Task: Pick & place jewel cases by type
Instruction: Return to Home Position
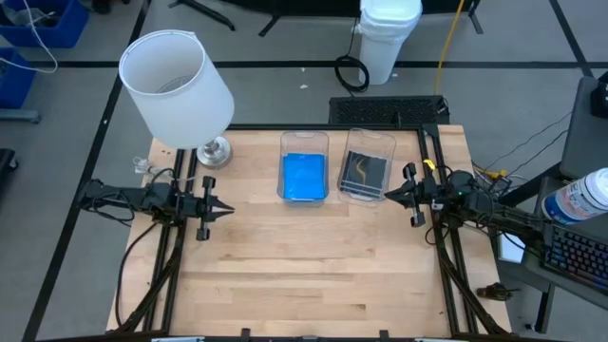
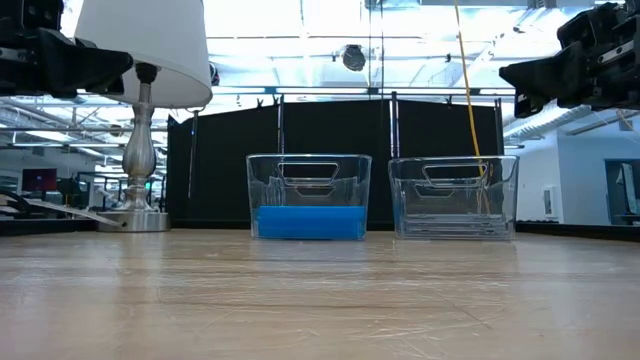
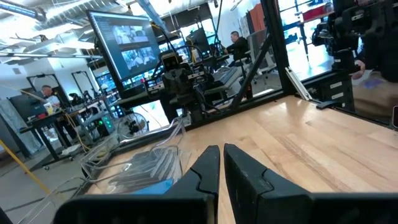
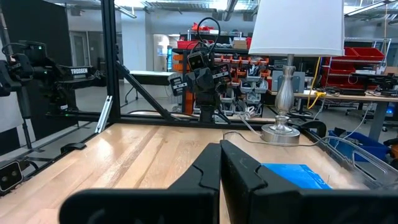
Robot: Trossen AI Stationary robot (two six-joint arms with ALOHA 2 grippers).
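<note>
Blue jewel cases (image 1: 304, 177) lie stacked flat in the left clear bin (image 1: 304, 140). Grey/clear cases with dark inserts (image 1: 366, 171) lie in the right clear bin (image 1: 370, 138). In the low view the blue stack (image 2: 308, 222) and the clear stack (image 2: 453, 228) rest on the bin floors. My left gripper (image 1: 230, 207) hovers left of the bins, shut and holding nothing, raised above the table (image 2: 125, 62). My right gripper (image 1: 385, 195) hovers by the right bin's near right corner, also shut and holding nothing (image 2: 503, 72). The two grippers point toward each other.
A table lamp with a white shade (image 1: 178, 87) stands on its silver base (image 1: 214, 152) at the far left, its cord (image 1: 157, 173) trailing near the left arm. Bare wooden tabletop (image 1: 304, 266) stretches in front of the bins. People sit in the room beyond (image 3: 236, 43).
</note>
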